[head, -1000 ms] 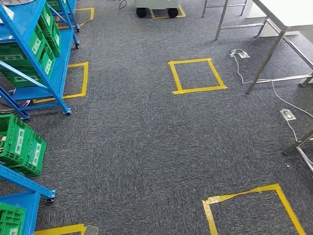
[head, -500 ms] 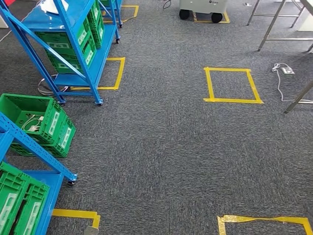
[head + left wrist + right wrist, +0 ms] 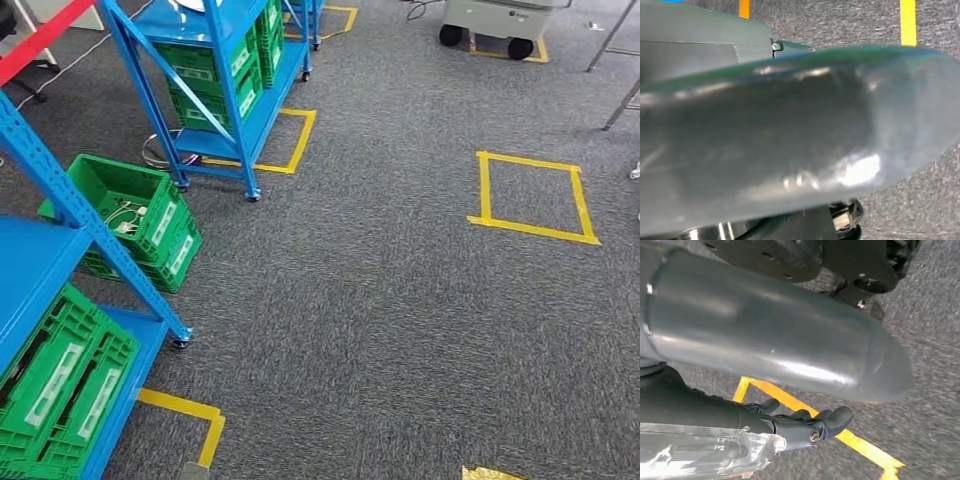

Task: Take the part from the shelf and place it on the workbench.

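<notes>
From the head view, a blue shelf (image 3: 30, 270) stands close by with green crates (image 3: 60, 385) on its lower level. A second blue shelf (image 3: 226, 90) farther off holds more green crates (image 3: 215, 75). One open green crate (image 3: 162, 180) sits on another green crate between the two shelves, with white cables (image 3: 124, 212) inside it. Which of these things holds the part cannot be told. A square of yellow tape (image 3: 532, 227) marks the carpet well away from the shelves, and a white wheeled machine (image 3: 502, 15) stands at the far edge.

In the left wrist view, a blurred silver arm shell (image 3: 791, 130) lies across the carpet and a yellow strip (image 3: 908, 22). How the left hand's fingers lie cannot be told.

In the right wrist view, the right hand (image 3: 798, 422) has its dark fingers (image 3: 832, 419) stretched out close together above a yellow tape corner (image 3: 862, 445). A clear crinkled plastic piece (image 3: 715, 452) lies right against the base of the fingers. Whether they grip it cannot be told. A silver tube (image 3: 772, 340) runs alongside the fingers.
</notes>
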{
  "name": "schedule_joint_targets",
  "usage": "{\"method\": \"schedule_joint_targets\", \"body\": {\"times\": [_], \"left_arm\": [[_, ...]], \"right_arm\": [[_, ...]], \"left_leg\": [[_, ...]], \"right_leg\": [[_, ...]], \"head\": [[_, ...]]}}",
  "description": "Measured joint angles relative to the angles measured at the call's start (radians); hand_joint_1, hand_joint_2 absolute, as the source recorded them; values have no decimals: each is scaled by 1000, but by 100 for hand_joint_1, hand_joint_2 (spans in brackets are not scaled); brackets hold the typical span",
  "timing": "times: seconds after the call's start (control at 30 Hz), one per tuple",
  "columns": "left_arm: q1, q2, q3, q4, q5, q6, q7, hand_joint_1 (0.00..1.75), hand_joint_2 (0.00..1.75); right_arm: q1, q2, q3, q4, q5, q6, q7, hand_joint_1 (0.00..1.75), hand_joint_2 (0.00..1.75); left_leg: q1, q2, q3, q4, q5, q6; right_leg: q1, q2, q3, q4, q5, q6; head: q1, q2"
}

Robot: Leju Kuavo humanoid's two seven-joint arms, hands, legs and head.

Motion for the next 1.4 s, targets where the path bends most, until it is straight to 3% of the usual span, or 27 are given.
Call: {"method": "schedule_joint_targets", "body": {"times": [0.03, 0.1, 0.17, 0.2, 0.23, 0.27, 0.3, 0.33, 0.4, 0.47, 0.53, 0.57, 0.6, 0.67, 0.73, 0.77, 0.83, 0.93, 1.0, 1.03, 1.07, 1.13, 1.2, 1.27, 1.3, 1.33, 1.4], "left_arm": [[1, 0, 1, 0, 2, 0, -8, 0, 0], [1, 2, 4, 0, 7, -3, -23, 0, 0], [-4, 3, 9, 0, 9, -9, -31, 0, 0], [-6, 4, 13, 0, 9, -13, -30, 0, 0], [-7, 4, 17, 0, 10, -17, -24, 0, 0], [-8, 3, 21, 0, 12, -23, -14, 0, 0], [-7, 3, 25, 0, 14, -28, -1, 0, 0], [-6, 2, 29, 0, 16, -33, 12, 0, 0], [-7, -1, 35, 0, 18, -41, 26, 0, 0], [-8, -2, 41, 0, 18, -44, 29, 0, 0], [-5, -3, 45, 0, 18, -46, 32, 0, 0], [-3, -3, 47, 1, 17, -47, 36, 0, 0], [-1, -4, 49, 1, 17, -47, 41, 0, 0], [-4, -7, 51, 2, 17, -46, 47, 0, 0], [-7, -8, 56, 2, 18, -43, 43, 0, 0], [-7, -8, 59, 2, 19, -41, 37, 0, 0], [-5, -8, 70, 2, 25, -36, 17, 0, 0], [-10, -4, 84, 2, 34, -34, -16, 0, 0], [-15, -3, 93, 2, 37, -35, -32, 0, 0], [-14, -3, 98, 2, 37, -33, -37, 0, 0], [-12, -3, 103, 2, 38, -32, -37, 0, 0], [-11, -4, 111, 2, 38, -30, -32, 0, 0], [-13, -5, 116, 2, 38, -30, -27, 0, 0], [-13, -6, 120, 2, 38, -30, -26, 0, 0], [-12, -7, 121, 2, 38, -30, -24, 0, 0], [-12, -7, 123, 2, 38, -31, -20, 0, 0], [-12, -9, 126, 2, 38, -34, -4, 0, 0]], "right_arm": [[-4, -1, 0, 0, 0, -2, -9, 0, 0], [-11, -3, 0, 0, 1, -10, -27, 0, 0], [-13, -5, 0, 0, 2, -20, -35, 0, 0], [-11, -6, 0, 0, 2, -26, -33, 0, 0], [-9, -7, -1, 0, 2, -30, -28, 0, 0], [-8, -8, -2, 0, 1, -34, -19, 0, 0], [-8, -10, -3, 0, -1, -37, -8, 0, 0], [-9, -12, -6, 0, -3, -41, 1, 0, 0], [-9, -14, -9, 0, -6, -46, 12, 0, 0], [-9, -15, -11, 1, -6, -47, 15, 0, 0], [-10, -15, -15, 1, -6, -50, 20, 0, 0], [-11, -16, -17, 1, -6, -53, 22, 0, 0], [-11, -16, -18, 1, -5, -57, 24, 0, 0], [-8, -17, -20, 1, -3, -65, 25, 0, 0], [-5, -18, -21, 1, 1, -69, 21, 0, 0], [-5, -19, -21, 1, 3, -70, 18, 0, 0], [-8, -20, -22, 1, 5, -68, 9, 0, 0], [-10, -21, -23, 1, 8, -66, 2, 0, 0], [-9, -23, -23, 1, 15, -63, -4, 0, 0], [-9, -25, -23, 1, 18, -60, -7, 0, 0], [-9, -27, -23, 1, 21, -57, -10, 0, 0], [-8, -30, -23, 0, 23, -56, -14, 0, 0], [-3, -31, -23, 0, 24, -61, -15, 0, 0], [4, -31, -23, 0, 24, -63, -15, 0, 0], [5, -31, -23, 0, 24, -65, -15, 0, 0], [6, -31, -23, 0, 25, -66, -15, 0, 0], [7, -32, -23, 0, 28, -71, -15, 0, 0]], "left_leg": [[1, -11, 0, -1, 1, 6], [5, -33, 0, -4, 4, 18], [9, -55, -1, -5, 8, 26], [9, -68, -2, -5, 8, 29], [9, -82, -2, -5, 9, 30], [9, -97, -1, -4, 9, 30], [10, -112, 0, -4, 9, 30], [11, -128, 1, -3, 9, 28], [12, -156, 1, 1, 8, 20], [12, -181, -6, 3, 11, 8], [17, -203, -15, 0, 18, -5], [17, -192, -20, 3, 16, -10], [16, -165, -30, 21, 3, -15], [12, -95, -74, 114, -55, -20], [11, -68, -133, 242, -113, -23], [12, -66, -147, 276, -121, -23], [11, -60, -121, 236, -85, -21], [5, -5, -16, 51, -10, -12], [0, 9, 5, 5, -4, -3], [0, -4, 3, 3, -3, 4], [1, -14, 3, 0, -1, 9], [7, -35, 4, -4, 3, 21], [11, -58, 2, -4, 6, 28], [11, -84, 0, -4, 7, 30], [11, -98, 1, -4, 8, 30], [12, -112, 2, -3, 8, 28], [14, -140, 2, -2, 10, 22]], "right_leg": [[-1, -9, 5, -1, -2, 4], [-6, 22, -1, 29, -27, 13], [-10, 86, -51, 142, -91, 22], [-11, 105, -86, 216, -124, 24], [-12, 114, -117, 277, -144, 25], [-13, 117, -136, 305, -143, 25], [-14, 120, -135, 290, -121, 25], [-16, 128, -116, 237, -82, 25], [-27, 181, -57, 91, -10, 29], [-34, 223, -27, 21, 12, 28], [-31, 208, -24, 18, 13, 16], [-29, 195, -23, 17, 16, 9], [-28, 181, -23, 15, 20, 1], [-25, 149, -23, 11, 23, -10], [-20, 112, -25, 11, 21, -15], [-19, 95, -25, 11, 21, -16], [-18, 65, -24, 11, 19, -17], [-12, 31, -19, 14, 13, -8], [-7, 10, -16, 14, 9, 2], [-7, 0, -13, 13, 8, 6], [-8, 3, -11, 14, 5, 12], [-12, 50, -29, 59, -27, 23], [-15, 105, -87, 186, -92, 30], [-15, 117, -146, 302, -129, 32], [-15, 118, -154, 313, -119, 32], [-16, 121, -142, 279, -90, 31], [-24, 159, -81, 140, -17, 32]], "head": [[0, 0], [2, 0], [6, 0], [8, 0], [8, 0], [9, 0], [8, 0], [9, 0], [10, 0], [10, 0], [9, 0], [9, 0], [6, 0], [-1, 0], [-4, 0], [-4, 0], [-4, 0], [-4, 0], [-2, 0], [-2, 0], [-1, 0], [3, 0], [8, 0], [9, 0], [9, 0], [9, 0], [10, 0]]}}
